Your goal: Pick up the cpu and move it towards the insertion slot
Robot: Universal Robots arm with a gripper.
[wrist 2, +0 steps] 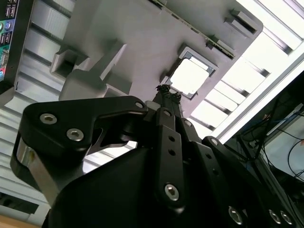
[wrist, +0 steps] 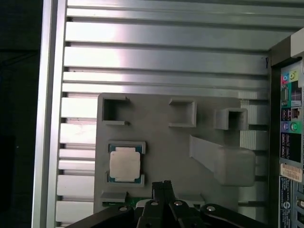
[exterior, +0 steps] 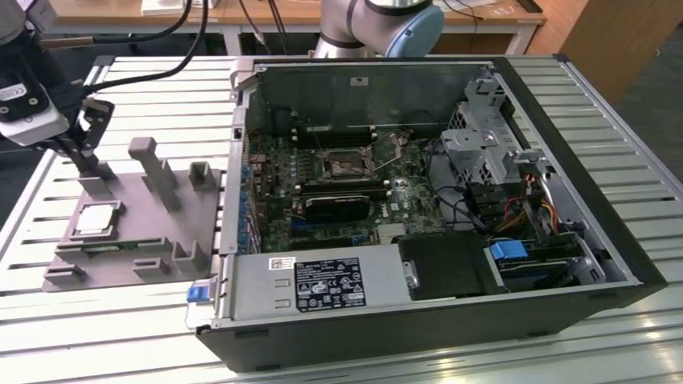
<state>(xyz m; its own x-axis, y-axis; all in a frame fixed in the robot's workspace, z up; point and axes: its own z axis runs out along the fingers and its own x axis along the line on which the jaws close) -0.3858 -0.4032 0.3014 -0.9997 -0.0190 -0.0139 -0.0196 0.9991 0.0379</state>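
Exterior view: the cpu [exterior: 94, 218] lies flat in a shallow recess of a grey fixture plate [exterior: 139, 240] on the slatted metal table [exterior: 625, 104], at the exterior view's left. The pincer [exterior: 98, 168] hangs over the plate's far part, above the cpu and clear of it, its fingers pressed together with nothing between them. The insertion slot [exterior: 344, 165], a square socket with a shiny frame, sits on the motherboard [exterior: 320, 200] inside the open computer case [exterior: 597, 240], well apart from the cpu and at the exterior view's right of the plate. In the first wrist view, the cpu [wrist: 125, 163] rests square in its recess with its pale metal top upward, and the closed tips of the pincer [wrist: 162, 186] stand beside it over bare plate [wrist: 166, 142], not touching it. In the second wrist view, the tips of the pincer [wrist 2: 166, 91] meet in a narrow point just beside the brightly lit cpu [wrist 2: 191, 76], apart from it, holding nothing.
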